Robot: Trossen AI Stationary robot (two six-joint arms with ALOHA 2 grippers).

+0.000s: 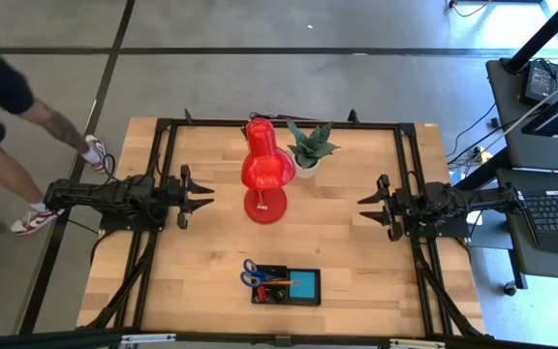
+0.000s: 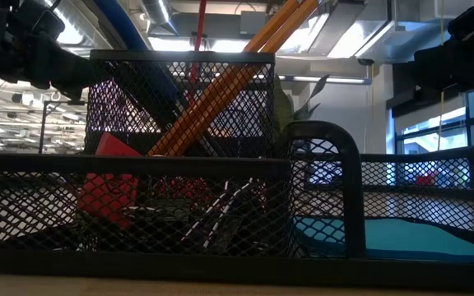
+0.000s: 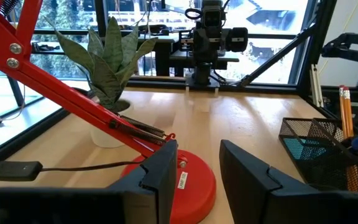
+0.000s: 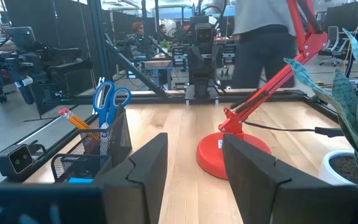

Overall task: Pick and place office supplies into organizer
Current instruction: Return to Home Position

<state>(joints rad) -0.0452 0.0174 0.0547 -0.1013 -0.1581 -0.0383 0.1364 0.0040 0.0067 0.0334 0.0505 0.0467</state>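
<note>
The organizer (image 1: 286, 302) stands on the counter (image 1: 356, 252), well apart from both arms, with scissors (image 1: 251, 275), pencil (image 1: 281, 282) and note pad (image 1: 304, 287) inside; the left claw (image 1: 206, 197) and right claw (image 1: 364, 208) hang at either side, fingers parted, empty; the homing step looks nearly complete; no loose supplies show, so the next move likely calls only for parking.

Near the table's front edge, roughly midway across: a low black mesh organizer (image 1: 289, 301), upright, with a taller cup section at one end and a shallow tray at the other. In the cup, blue-handled scissors (image 1: 251, 275) with handles up beside orange pencils (image 1: 281, 282) leaning at a slant, erasers up; lower down, a small red block (image 2: 109, 189) tilted behind the mesh. In the shallow tray, a blue note pad (image 1: 304, 287) lying flat.
</note>
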